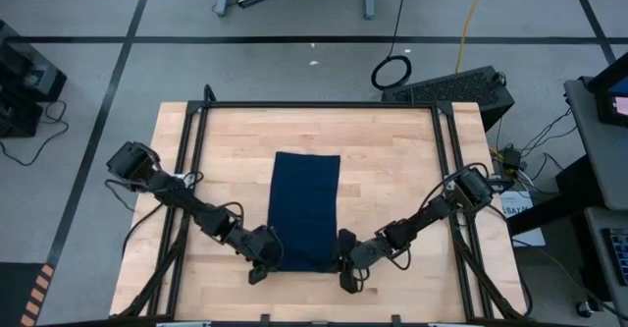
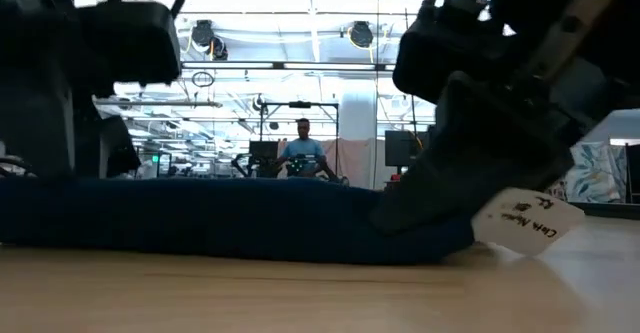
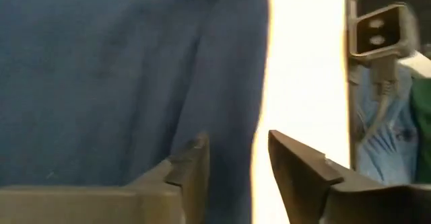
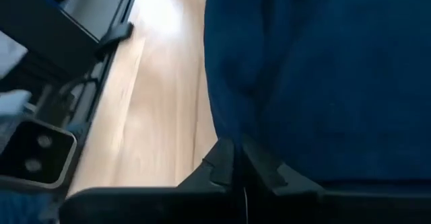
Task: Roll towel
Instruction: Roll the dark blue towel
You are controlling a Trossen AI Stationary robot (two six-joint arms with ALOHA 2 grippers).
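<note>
Towel's (image 1: 305,209) near edge is hidden under both claws; right claw (image 4: 237,158) pinches it shut, left claw (image 3: 236,158) sits part-open straddling its edge.

Two dark, jointed arms with looped black cables — left gripper (image 1: 265,264) and right gripper (image 1: 349,268) matte black, blunt wedge-shaped fingers (image 3: 192,163) beside the towel (image 1: 305,211).

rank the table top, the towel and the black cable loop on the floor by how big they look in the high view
1. Wooden table top, largest by far.
2. Navy towel, a flat strip covering a small part of the table's middle.
3. Black cable loop, smallest; it lies on the floor, farther from the camera, so it may look slightly smaller than it is.
</note>
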